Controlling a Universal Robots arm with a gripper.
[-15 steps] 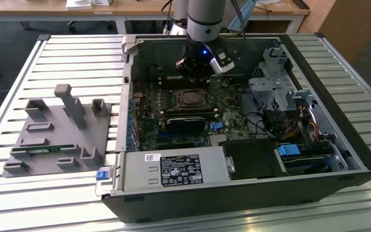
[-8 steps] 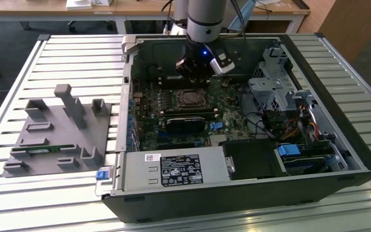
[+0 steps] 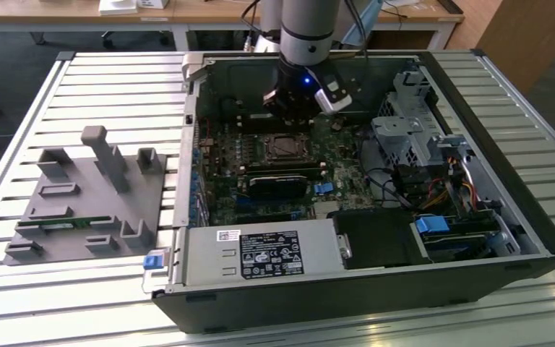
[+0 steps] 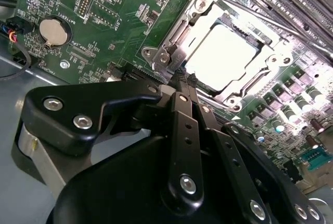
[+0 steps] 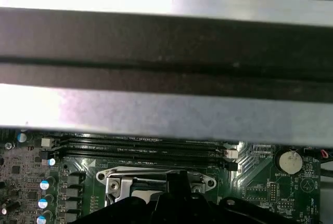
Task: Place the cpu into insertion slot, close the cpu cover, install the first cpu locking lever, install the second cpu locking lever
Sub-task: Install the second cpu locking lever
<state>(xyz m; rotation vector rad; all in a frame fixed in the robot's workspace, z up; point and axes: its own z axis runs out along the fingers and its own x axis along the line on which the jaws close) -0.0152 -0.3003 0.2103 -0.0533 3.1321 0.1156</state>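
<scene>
On the exterior view's left, a grey fixture block (image 3: pixel 84 199) with upright posts sits on the slatted table (image 3: pixel 27 94), close beside the open computer case (image 3: pixel 355 188). Bare slats lie between the two. Inside the case, the motherboard (image 3: pixel 268 173) lies flat, with the socket (image 3: pixel 285 147) near its middle and the arm's gripper (image 3: pixel 292 112) hanging just beyond the socket's far edge, close to the case's rear wall. A labelled power supply (image 3: pixel 258 254) fills the near edge of the case; drive cages (image 3: pixel 407 130) crowd the exterior view's right side.

In the second wrist view, the gripper (image 4: pixel 182 78) has its fingers (image 4: pixel 179 104) pressed together with no gap, tips at the socket frame's corner. The cpu (image 4: pixel 221 57) lies flat in the socket, its pale top glaring, and the cpu cover (image 4: pixel 205 8) frames it, lying around its edges. A coin battery (image 4: pixel 53 31) sits well apart on open board. In the first wrist view, the case wall (image 5: pixel 166 109) stands close behind the memory slots (image 5: pixel 145 148).
</scene>
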